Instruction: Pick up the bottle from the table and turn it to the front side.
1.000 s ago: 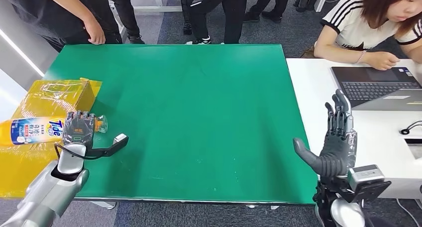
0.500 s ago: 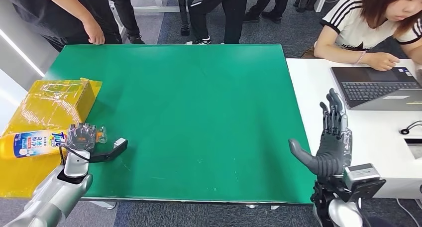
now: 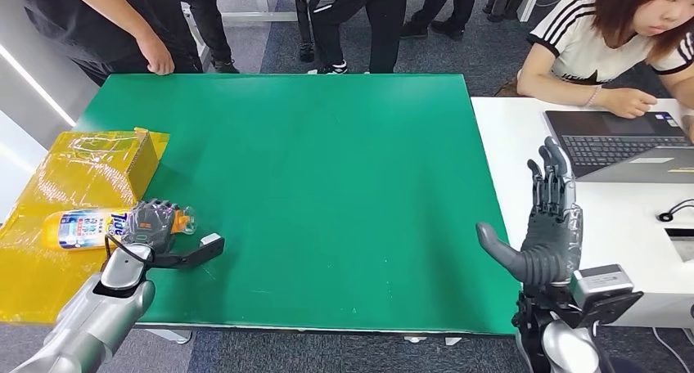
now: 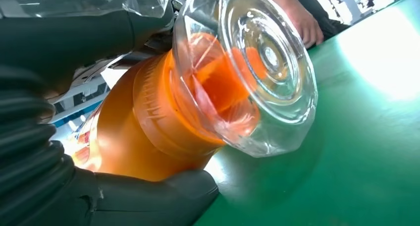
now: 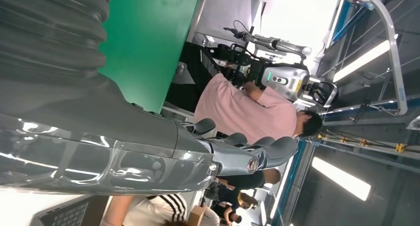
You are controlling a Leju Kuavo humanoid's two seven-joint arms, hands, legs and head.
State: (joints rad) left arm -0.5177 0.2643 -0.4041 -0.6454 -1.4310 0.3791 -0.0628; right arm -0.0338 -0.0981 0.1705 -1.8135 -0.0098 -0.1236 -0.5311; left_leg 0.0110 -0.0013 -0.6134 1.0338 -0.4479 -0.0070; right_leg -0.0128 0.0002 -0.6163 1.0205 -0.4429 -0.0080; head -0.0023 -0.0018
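Observation:
An orange Tide bottle (image 3: 86, 226) with a blue and white label lies on its side at the left edge of the green table (image 3: 327, 185), its clear cap (image 3: 185, 221) pointing right. My left hand (image 3: 149, 226) grips the bottle at its neck; the left wrist view shows the orange neck (image 4: 148, 127) and clear cap (image 4: 257, 72) close above the green surface. My right hand (image 3: 547, 217) is raised upright at the table's right edge, fingers spread, holding nothing.
A yellow box (image 3: 90, 164) wrapped in tape sits on yellow sheeting behind the bottle. A white desk (image 3: 532, 144) with a laptop (image 3: 622, 140) stands to the right, where a person sits. Other people stand along the far edge.
My left hand has carried the bottle to the right and slightly down, so more of it lies over the table's left edge. The right hand barely moved.

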